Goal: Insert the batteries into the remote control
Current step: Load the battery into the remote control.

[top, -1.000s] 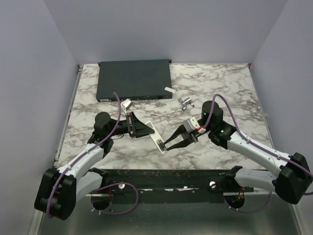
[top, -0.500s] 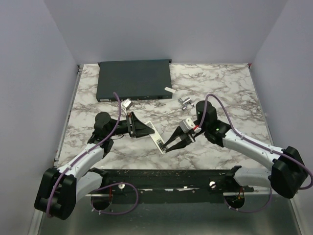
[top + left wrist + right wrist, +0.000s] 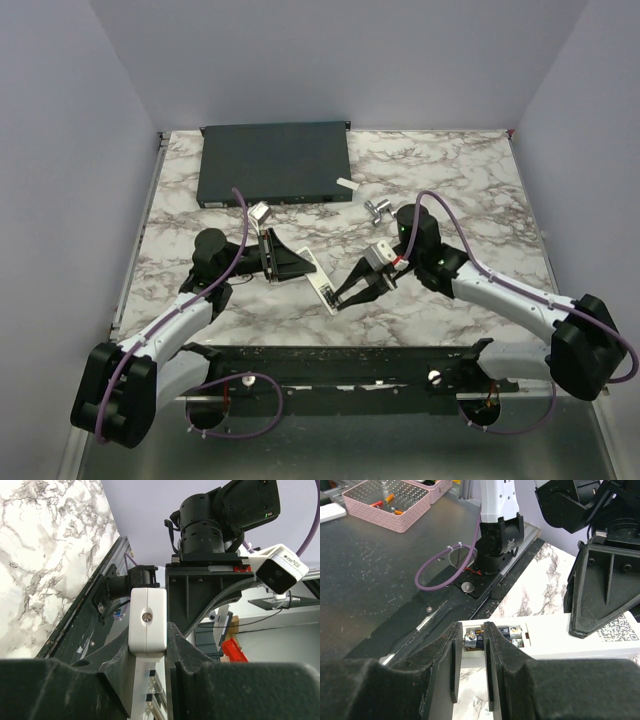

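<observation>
The remote control [image 3: 322,284] is showing as a slim white bar, held slantwise above the middle of the marbled surface [image 3: 470,180]. It is being held well above the surface. In the right wrist view its battery compartment is standing open at the nearer end. One battery [image 3: 509,630], dark with a bright metal tip, is lying inside the compartment. A square printed code is showing on the white plastic further along.

A second battery [image 3: 471,640] is sitting at the mouth of that compartment, and the right tool [image 3: 470,647] is holding its two black fingers open around it. The right arm is reaching from its base at the near right, stretching left across the surface with the wrist angled down. This is bringing the right tool's tips to the remote control's nearer end.

The left arm is reaching from the near left, bending at the elbow and turning right, with its wrist held well above the surface. The left tool [image 3: 302,262] is gripping the farther half of the remote control by its broad faces. In the left wrist view the bar's white end, marked with a small round dot, is being squeezed between the two dark fingers.

A flat dark-grey box [image 3: 275,163] is lying at the far left of the surface. A small white piece [image 3: 346,183] is lying just off its right near corner.
</observation>
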